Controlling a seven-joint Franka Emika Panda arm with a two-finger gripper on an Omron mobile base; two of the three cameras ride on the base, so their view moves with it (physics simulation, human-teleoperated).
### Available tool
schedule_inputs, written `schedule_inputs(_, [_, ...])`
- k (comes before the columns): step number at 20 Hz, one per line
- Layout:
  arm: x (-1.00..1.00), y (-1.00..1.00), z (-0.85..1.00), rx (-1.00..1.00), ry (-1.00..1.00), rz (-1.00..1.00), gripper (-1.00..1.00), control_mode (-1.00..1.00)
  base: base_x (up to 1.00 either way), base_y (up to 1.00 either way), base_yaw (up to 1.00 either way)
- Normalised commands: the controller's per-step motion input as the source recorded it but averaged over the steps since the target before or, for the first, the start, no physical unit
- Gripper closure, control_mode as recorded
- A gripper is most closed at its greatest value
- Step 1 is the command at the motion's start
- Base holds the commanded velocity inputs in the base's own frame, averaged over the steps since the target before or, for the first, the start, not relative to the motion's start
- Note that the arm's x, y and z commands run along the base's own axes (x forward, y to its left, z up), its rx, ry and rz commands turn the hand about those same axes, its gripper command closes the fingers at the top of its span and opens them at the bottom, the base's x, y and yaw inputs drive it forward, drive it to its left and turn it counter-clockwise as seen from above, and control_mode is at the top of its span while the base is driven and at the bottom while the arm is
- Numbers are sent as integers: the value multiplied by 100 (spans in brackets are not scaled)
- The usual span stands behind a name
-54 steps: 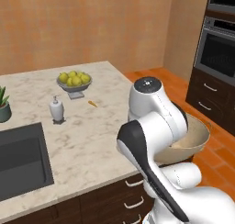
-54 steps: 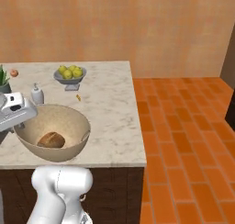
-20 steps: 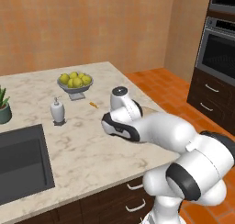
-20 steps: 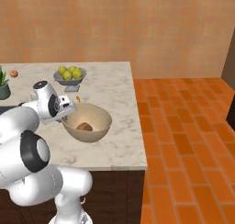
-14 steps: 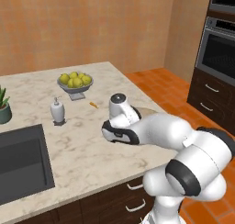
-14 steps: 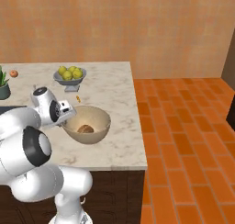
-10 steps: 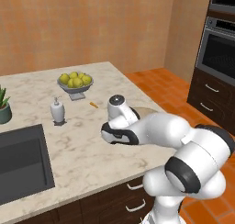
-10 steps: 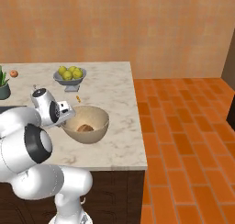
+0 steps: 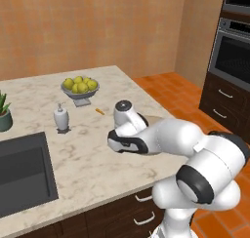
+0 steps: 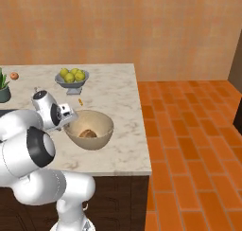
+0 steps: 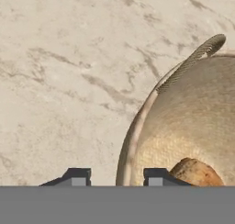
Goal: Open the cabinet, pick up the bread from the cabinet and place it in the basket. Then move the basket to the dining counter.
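The tan basket [image 10: 90,128] rests on the pale marble dining counter [image 10: 118,97] near its right edge, and the brown bread [image 10: 87,133] lies inside it. My gripper [image 10: 67,125] is at the basket's left rim. In the hand view, the gripper [image 11: 117,176] is open and straddles the rim of the basket [image 11: 193,126], one fingertip [image 11: 78,176] outside and the other inside, with a gap on each side. The bread [image 11: 195,172] shows just past the inner tip. In the left base view my arm hides most of the basket [image 9: 152,119]. The cabinet is under the counter.
A grey bowl of yellow fruit [image 9: 80,86] stands at the back of the counter, with a soap dispenser [image 9: 61,119] and a small orange bit [image 9: 99,111] near it. A dark sink [image 9: 19,168] and a potted plant [image 9: 4,115] are at the left. Ovens [image 9: 234,51] stand across the brick floor.
The arm brought the basket from beside the base onto the counter and has held nearly still for the last second. The jaws, shut on the rim before, now stand apart.
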Motion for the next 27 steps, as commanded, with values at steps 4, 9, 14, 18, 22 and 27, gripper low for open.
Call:
schedule_inputs(4, [-5, 0, 41, -2, 0, -3, -100, -100, 0, 0, 0])
schedule_inputs(9, [-43, -10, 77, 4, 3, -3, -100, -100, 0, 0, 0])
schedule_inputs(14, [-84, -6, 100, 7, 0, -7, -100, -100, 0, 0, 0])
schedule_inputs(18, [-49, -27, 94, 17, 2, -20, -100, -100, 0, 0, 0])
schedule_inputs(22, [-64, -36, 52, 29, 0, -25, -100, -100, 0, 0, 0])
schedule_inputs(27, [-79, -4, 32, 7, -8, -14, -100, -100, 0, 0, 0])
